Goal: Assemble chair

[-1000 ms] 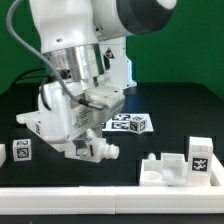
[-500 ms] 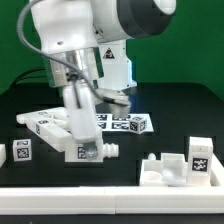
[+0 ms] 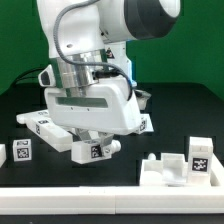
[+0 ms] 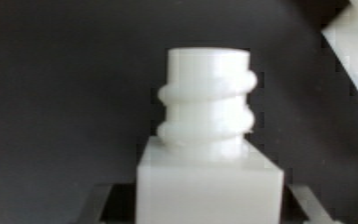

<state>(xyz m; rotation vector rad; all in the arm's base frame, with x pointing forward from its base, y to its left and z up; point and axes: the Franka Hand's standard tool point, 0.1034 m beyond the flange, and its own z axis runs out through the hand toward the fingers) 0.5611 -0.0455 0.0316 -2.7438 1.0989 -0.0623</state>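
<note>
My gripper (image 3: pixel 93 136) is shut on a white chair piece (image 3: pixel 96 149), a square block with a round knobbed peg at its end and a marker tag on its side. It is held low over the black table in the front middle of the exterior view. In the wrist view the chair piece (image 4: pixel 208 120) fills the middle, peg pointing away, with the gripper (image 4: pixel 208 206) closed on its square base and a grey finger (image 4: pixel 115 204) at each side. More white chair pieces (image 3: pixel 165 167) and a tagged block (image 3: pixel 200 154) lie at the exterior view's front right.
The marker board (image 3: pixel 36 123) lies flat behind the gripper, partly hidden by the arm. A small tagged white cube (image 3: pixel 22 151) stands at the exterior view's front left. A white ledge (image 3: pixel 110 196) runs along the table's front edge. A green wall stands behind.
The wrist has turned, so the broad side of the hand now faces the exterior camera. The held chair piece stays low over the table and has shifted slightly toward the exterior view's right.
</note>
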